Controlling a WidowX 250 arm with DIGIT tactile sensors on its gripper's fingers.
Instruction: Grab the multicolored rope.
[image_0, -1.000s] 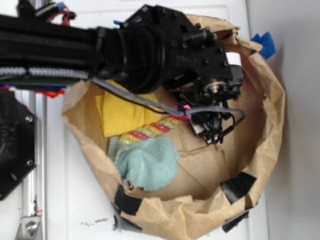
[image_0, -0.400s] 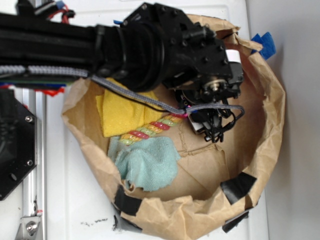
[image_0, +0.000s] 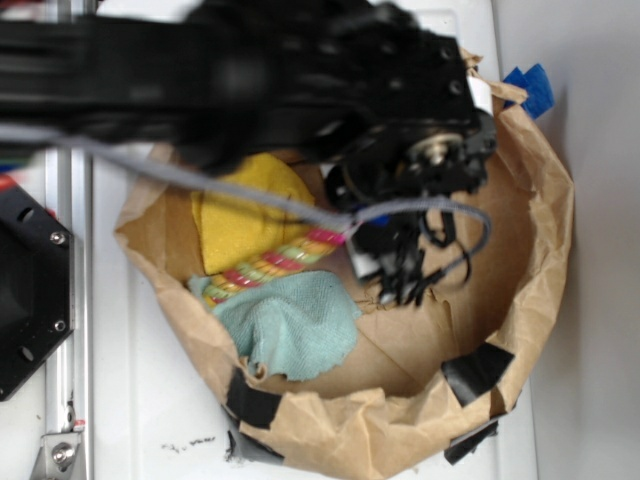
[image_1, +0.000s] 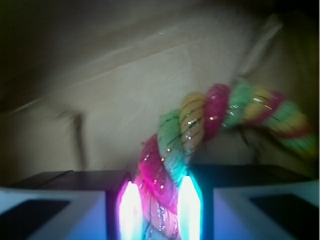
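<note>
One multicolored rope (image_0: 272, 262), one yellow cloth (image_0: 238, 222) and one teal cloth (image_0: 292, 322) lie inside a single brown paper bag (image_0: 545, 215) whose rolled-down rim forms a ring around them on the white counter (image_0: 140, 400). The rope runs diagonally from the lower left, where its end rests at the top edge of the teal cloth, up toward the black gripper (image_0: 385, 265) near the middle of the bag; part of it crosses the lower edge of the yellow cloth. In the wrist view the rope (image_1: 185, 145) rises from between the two fingers (image_1: 70, 205), which are closed narrowly on it, its pink, green and yellow strands pressed against both inner faces and lit by a bright glow there. It then arcs to the right above the bag's paper floor. Black tape patches (image_0: 475, 372) sit on the bag's near rim, at least three, and a blue scrap (image_0: 530, 88) shows at its upper right edge. No writing can be read anywhere. The bag's bare floor to the right of and below the gripper is open, bounded by the paper wall. The blurred black arm (image_0: 200, 75) covers the bag's upper rim.
</note>
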